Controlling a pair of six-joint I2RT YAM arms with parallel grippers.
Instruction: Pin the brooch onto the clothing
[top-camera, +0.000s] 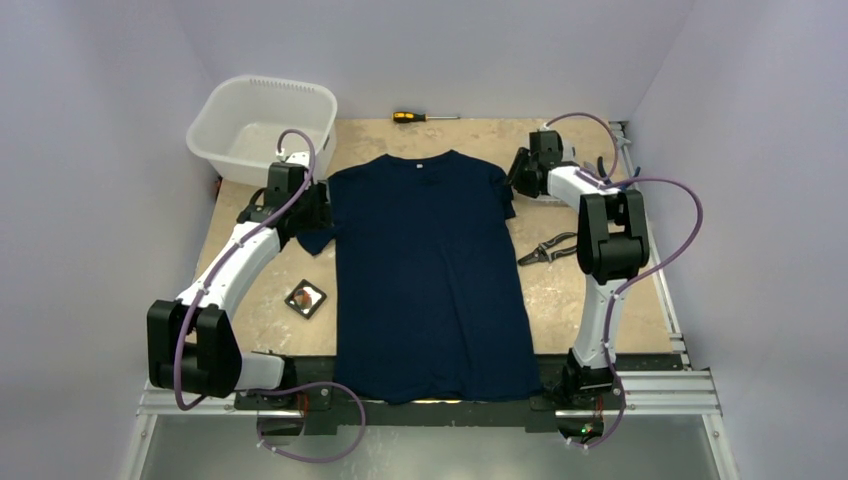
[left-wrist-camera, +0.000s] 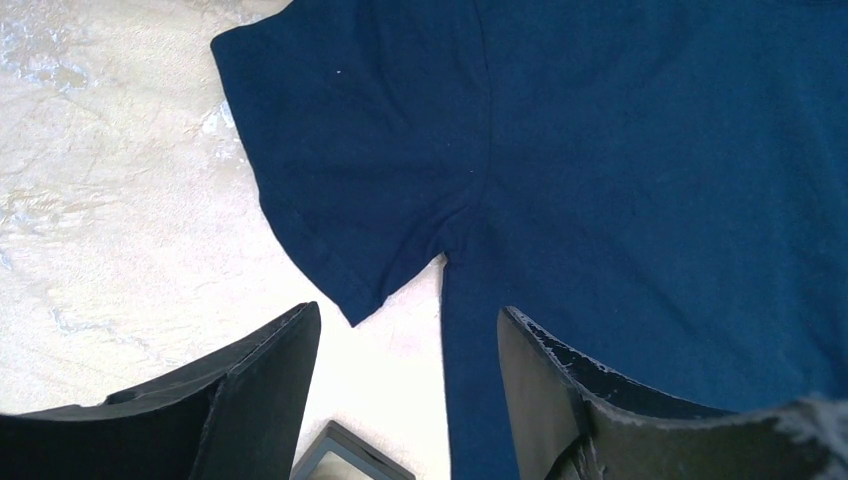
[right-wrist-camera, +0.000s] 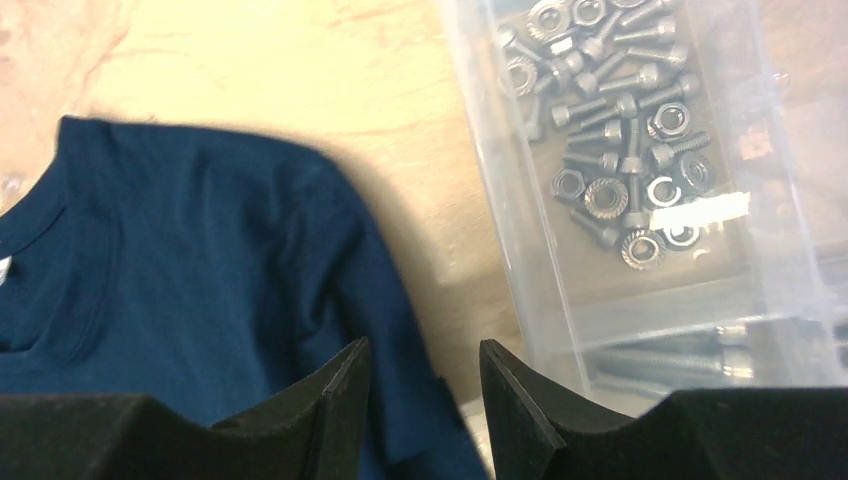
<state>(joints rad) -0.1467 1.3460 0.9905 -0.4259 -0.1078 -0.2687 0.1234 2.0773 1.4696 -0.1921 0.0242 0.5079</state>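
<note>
Navy shirt (top-camera: 430, 270) lies flat on a tan table (top-camera: 585, 295), its collar away from the arms. The brooch (top-camera: 309, 296), an orange-red disc, sits in a small black tray (top-camera: 291, 299) just beside the shirt's left edge. It is nearer the bases than the left gripper (top-camera: 308, 214) and apart from it. The right gripper (top-camera: 514, 180) is across the whole shirt from it.

The left gripper is at the left sleeve, jaws spread wide with nothing clamped. Its wrist camera shows the sleeve tip and the shirt's side edge on the table between the two fingers (left-wrist-camera: 260, 400). A corner of the tray shows at the bottom of that view, with the brooch out of frame.

The right gripper is at the right sleeve, jaws drawn to a narrow gap with the sleeve hem running into it. Whether they pinch the cloth I cannot tell. Its wrist camera alone shows a clear box (right-wrist-camera: 620, 150) of nuts and bolts beside that sleeve.

Only the overhead view takes in a white basin (top-camera: 262, 125), a screwdriver (top-camera: 425, 117) and pliers (top-camera: 548, 248).
</note>
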